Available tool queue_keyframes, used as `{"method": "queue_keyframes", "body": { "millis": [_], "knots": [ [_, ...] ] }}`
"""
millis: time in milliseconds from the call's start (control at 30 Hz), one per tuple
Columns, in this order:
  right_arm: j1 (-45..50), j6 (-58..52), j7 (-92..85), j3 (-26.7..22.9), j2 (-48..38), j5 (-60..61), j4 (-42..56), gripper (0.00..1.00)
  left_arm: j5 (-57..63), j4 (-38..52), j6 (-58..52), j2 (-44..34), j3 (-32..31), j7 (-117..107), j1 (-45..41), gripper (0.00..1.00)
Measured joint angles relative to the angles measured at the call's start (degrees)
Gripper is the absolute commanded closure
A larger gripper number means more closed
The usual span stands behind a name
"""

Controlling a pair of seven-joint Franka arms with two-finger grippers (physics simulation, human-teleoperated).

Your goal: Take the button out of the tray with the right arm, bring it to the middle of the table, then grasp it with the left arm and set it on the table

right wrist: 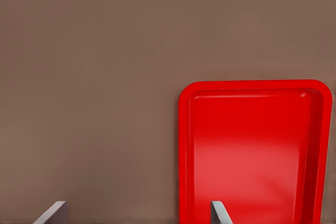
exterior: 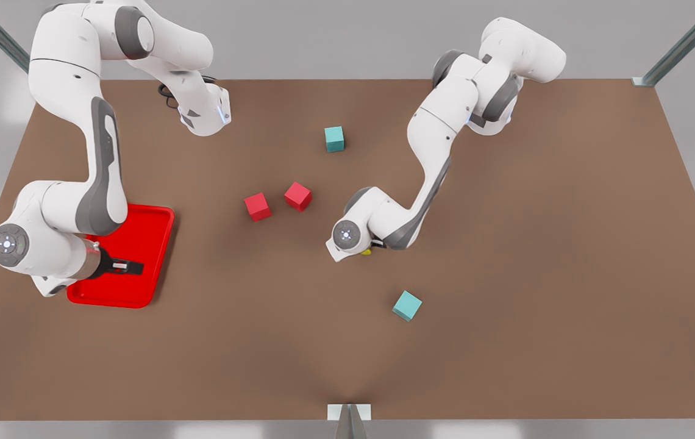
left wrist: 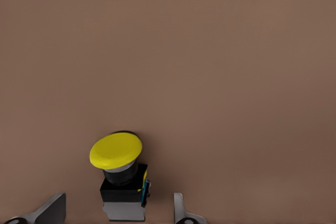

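My left gripper [left wrist: 118, 211], fingers spread and empty, straddles the boxy black yellow-capped button [left wrist: 122, 174] on the matte brown table [exterior: 506, 256] at frame centre, while my right gripper [right wrist: 139, 216] waits, spread, over the glossy red tray [right wrist: 252, 145].

Two white robot arms, one at the frame's left [exterior: 100, 177] and one right of centre [exterior: 439, 164], one red tray [exterior: 152, 244], two red cubes [exterior: 257, 206] [exterior: 297, 196], two teal cubes [exterior: 335, 139] [exterior: 407, 305], one yellow-capped button [left wrist: 122, 174], one brown table [exterior: 536, 244].
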Motion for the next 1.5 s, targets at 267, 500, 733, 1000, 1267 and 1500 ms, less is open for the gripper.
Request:
{"method": "queue_keyframes", "body": {
  "millis": [267,500,733,1000,1267,1500],
  "knots": [
    [-0.3,-0.1,-1.2,0.0,0.1,0.0,0.2,0.0,1.6,-0.5,0.7,0.7,0.0,-1.3,-0.1,0.01],
    [-0.3,0.1,-1.9,0.0,0.5,0.2,0.3,0.0,1.9,-0.4,1.7,1.6,0.0,-2.0,-0.1,0.01],
    [-0.9,0.1,-2.3,0.0,0.7,0.5,0.5,0.0,2.0,-0.3,2.0,1.7,0.0,-2.5,-0.1,0.44],
    [-0.8,0.1,-2.6,0.0,0.8,0.6,0.5,0.0,2.2,0.3,0.2,-0.1,0.6,-3.3,0.0,0.53],
    [-0.7,0.2,-2.7,0.0,0.8,0.5,0.5,0.0,2.2,1.7,-3.2,-4.9,2.7,-5.6,0.0,0.53],
    [-0.7,0.2,-2.8,0.0,0.9,0.5,0.6,0.0,4.0,3.6,0.0,-6.4,10.3,-13.3,-1.4,0.55]
  ]
}}
